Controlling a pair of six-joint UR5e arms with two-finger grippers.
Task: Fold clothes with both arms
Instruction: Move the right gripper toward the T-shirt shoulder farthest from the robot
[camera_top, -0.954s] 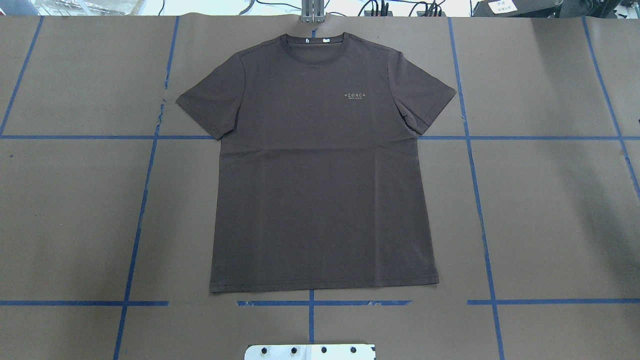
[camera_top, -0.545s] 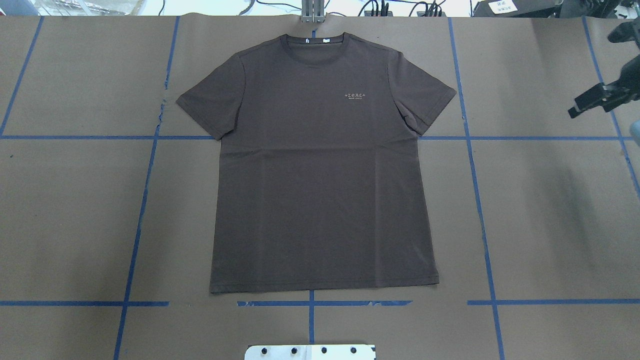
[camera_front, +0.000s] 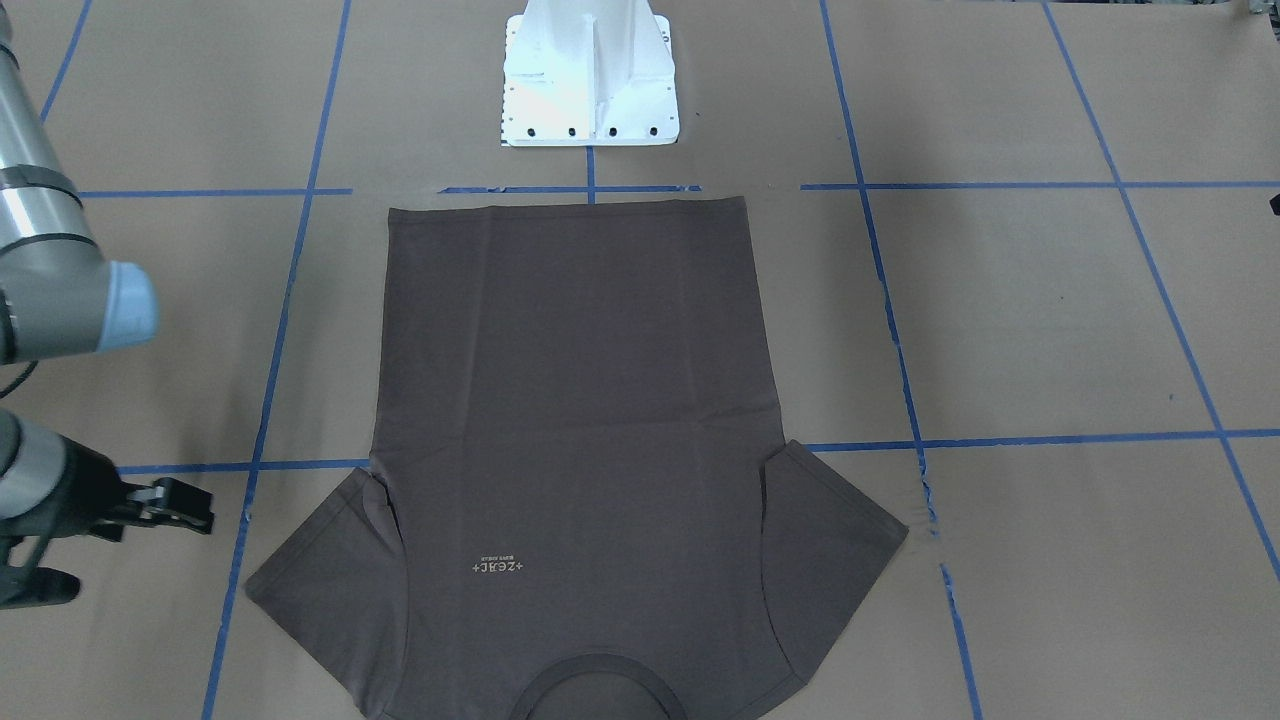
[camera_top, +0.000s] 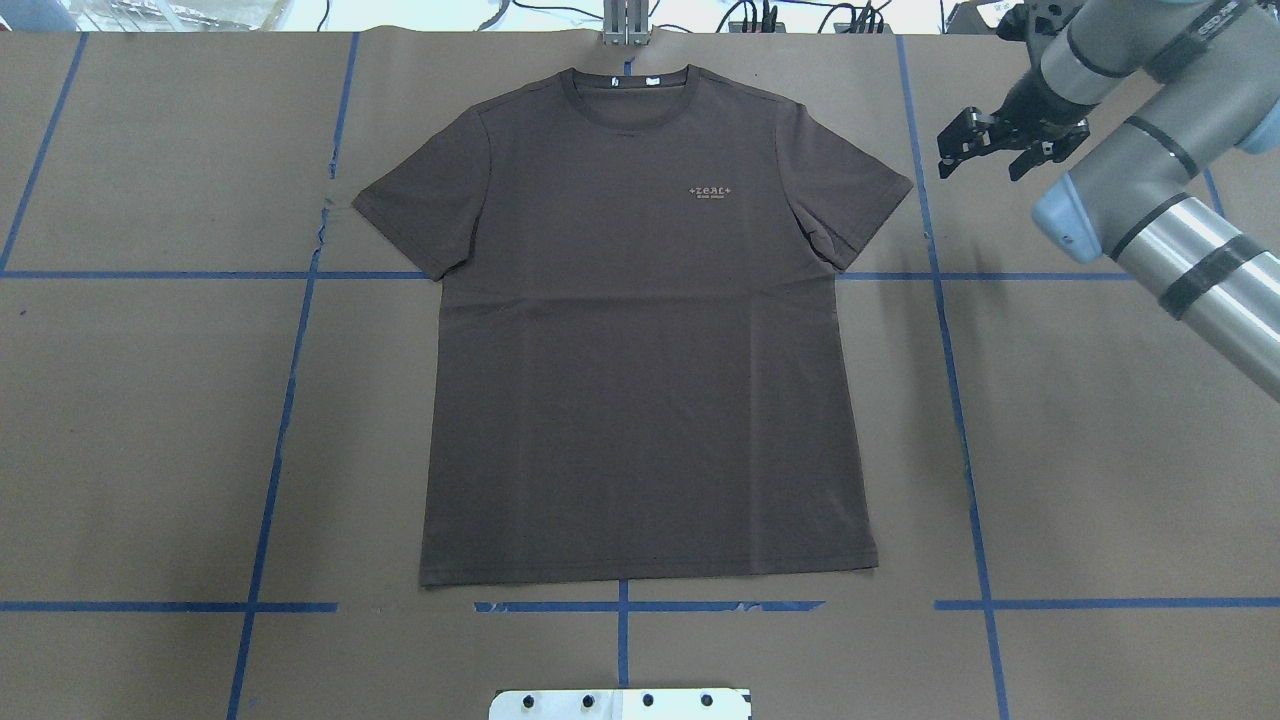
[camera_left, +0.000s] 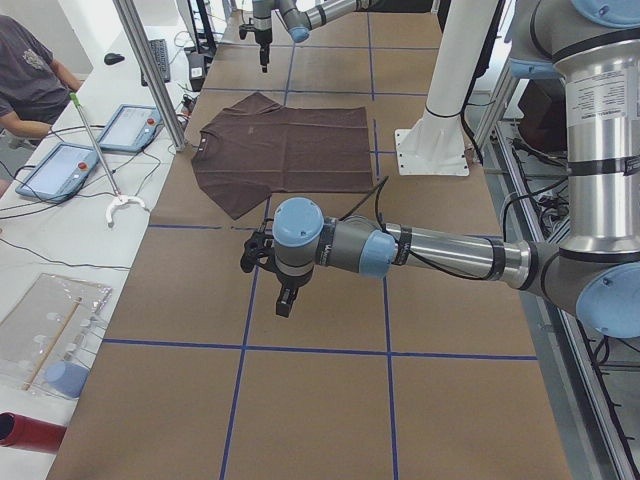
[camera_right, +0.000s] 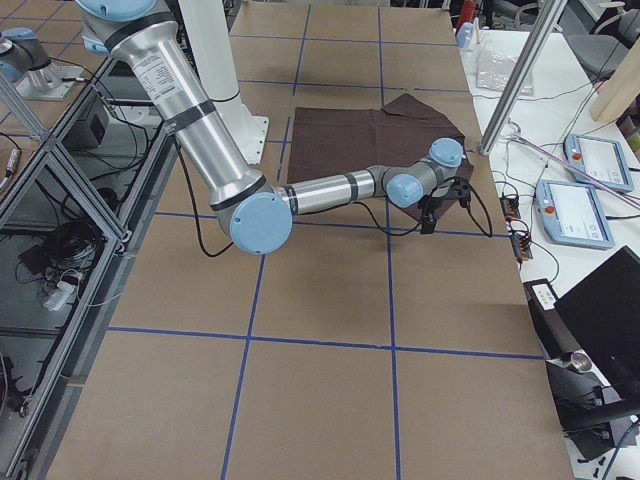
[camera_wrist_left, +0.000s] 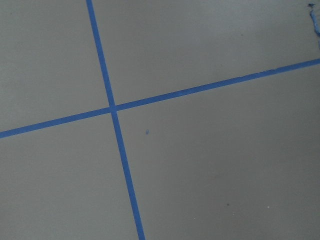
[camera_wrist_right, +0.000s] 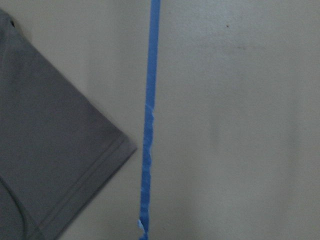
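The dark brown-grey T-shirt (camera_top: 640, 330) lies flat and face up on the brown table, collar at the far edge and hem toward the robot base; it also shows in the front view (camera_front: 580, 420). My right gripper (camera_top: 982, 160) hovers open and empty just right of the shirt's right sleeve (camera_top: 850, 200), not touching it. The right wrist view shows that sleeve corner (camera_wrist_right: 50, 165) beside a blue tape line. My left gripper (camera_left: 283, 295) shows only in the exterior left view, above bare table well left of the shirt; whether it is open or shut I cannot tell.
Blue tape lines (camera_top: 290, 400) grid the brown paper cover. The white pedestal base (camera_front: 590, 80) stands just behind the shirt's hem. A metal post (camera_top: 625, 25) rises at the far edge by the collar. A seated person (camera_left: 30, 70) and tablets (camera_left: 125, 125) are beyond the far edge.
The right arm has come into the overhead view from the right edge and swung up and left, close to the shirt's right sleeve. The shirt has not moved.
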